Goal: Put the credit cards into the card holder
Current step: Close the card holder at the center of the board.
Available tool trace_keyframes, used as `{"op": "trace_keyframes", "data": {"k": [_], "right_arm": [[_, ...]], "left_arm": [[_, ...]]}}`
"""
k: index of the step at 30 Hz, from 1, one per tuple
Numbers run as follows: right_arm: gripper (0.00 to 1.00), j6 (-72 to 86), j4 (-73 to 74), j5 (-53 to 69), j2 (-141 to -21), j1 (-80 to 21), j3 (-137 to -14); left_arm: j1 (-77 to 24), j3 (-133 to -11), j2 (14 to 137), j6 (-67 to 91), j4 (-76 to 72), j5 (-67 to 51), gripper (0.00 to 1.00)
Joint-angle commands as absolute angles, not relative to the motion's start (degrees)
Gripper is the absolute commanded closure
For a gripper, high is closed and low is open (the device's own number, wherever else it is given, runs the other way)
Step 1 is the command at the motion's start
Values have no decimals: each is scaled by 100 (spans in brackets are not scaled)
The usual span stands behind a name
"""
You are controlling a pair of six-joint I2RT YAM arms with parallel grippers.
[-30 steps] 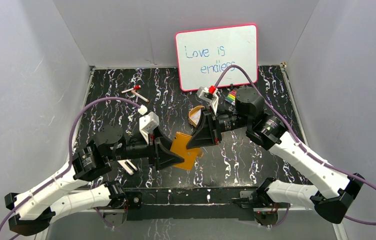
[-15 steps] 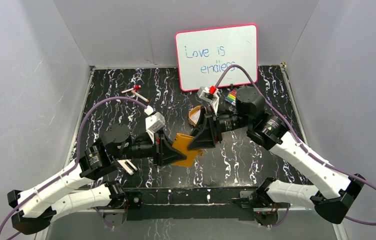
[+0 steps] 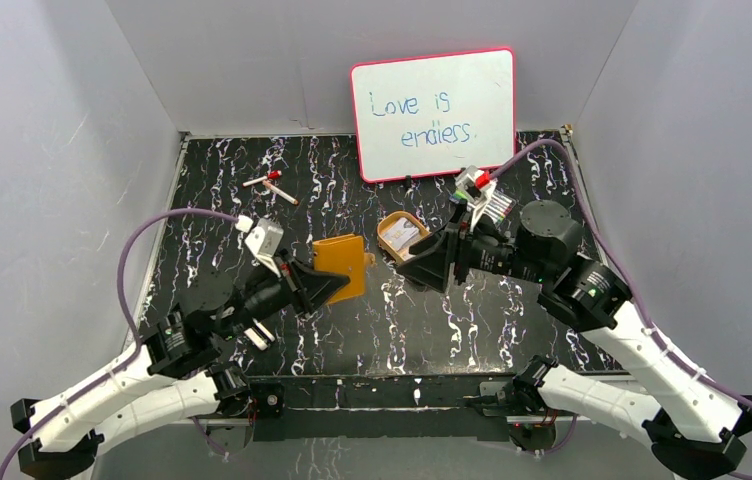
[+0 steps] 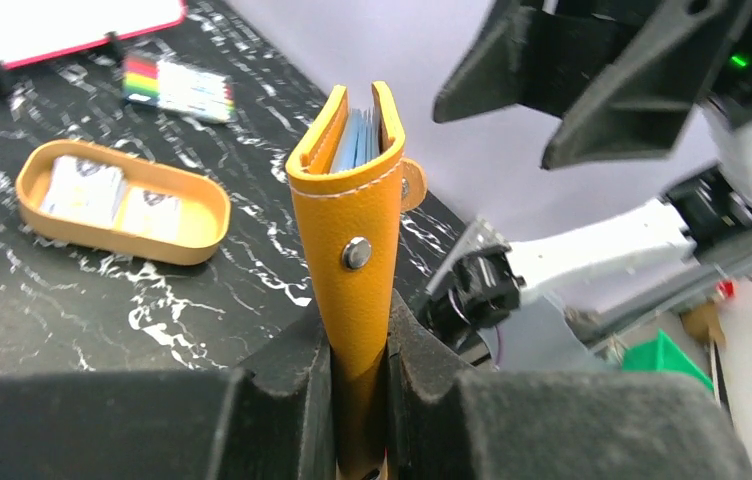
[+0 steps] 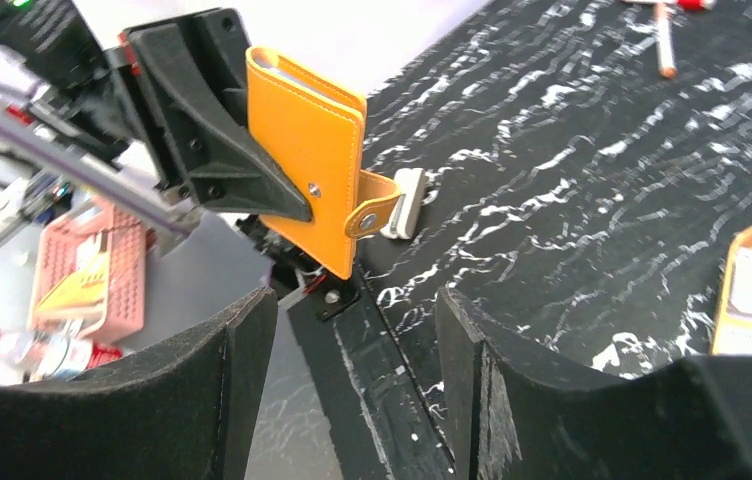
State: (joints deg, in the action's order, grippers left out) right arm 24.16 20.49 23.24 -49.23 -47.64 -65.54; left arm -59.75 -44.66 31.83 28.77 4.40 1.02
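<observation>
Orange wallet [image 4: 354, 260], folded, is clamped in the left tool [image 4: 360, 375] above the surface [image 3: 512, 320]. The right tool [image 5: 354, 300] stands apart, empty. The cards [image 4: 112, 195] lie in the oval tray [image 4: 192, 246].

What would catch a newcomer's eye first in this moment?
The bright orange card holder stands out first, held up off the table left of centre, with the jaws of the left gripper shut on its lower end. Opposite it the right gripper hangs with jaws open and empty. Behind, the credit cards lie in an oval tray, and a whiteboard reading "Love is endless" stands at the back.
</observation>
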Motion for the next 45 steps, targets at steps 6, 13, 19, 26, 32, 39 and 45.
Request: {"op": "trace_keyframes", "data": {"k": [6,13,19,26,32,39,45], "right_arm": [[34,2856,1609,565,-5481,-4747,-6365],[44,2842,1600,402,-6101,-4749,-6499],[55,2777,1487,502,-6416,-4738,-6627],[59,2777,1317,452,-6476,-4735,-6593],[59,2769,1313,449,-6567,-4730,-6714],[79,2769,1344,596,-6624,-4690,-6763],[74,2753,1495,721,-6731,-4686,-6870]], "left_arm": [[-5977,-4373,4243,3894,-158,1833,100],[-5977,-4517,4649,3964,-184,2061,100],[-5981,-4614,4673,3777,-185,2057,100],[-5977,-4622,4655,3658,-134,2109,100],[-5977,-4623,4660,3569,-131,2140,100],[-5977,-4592,4616,3529,-130,2153,100],[-5979,-4622,4598,3433,-167,2145,100]]}}
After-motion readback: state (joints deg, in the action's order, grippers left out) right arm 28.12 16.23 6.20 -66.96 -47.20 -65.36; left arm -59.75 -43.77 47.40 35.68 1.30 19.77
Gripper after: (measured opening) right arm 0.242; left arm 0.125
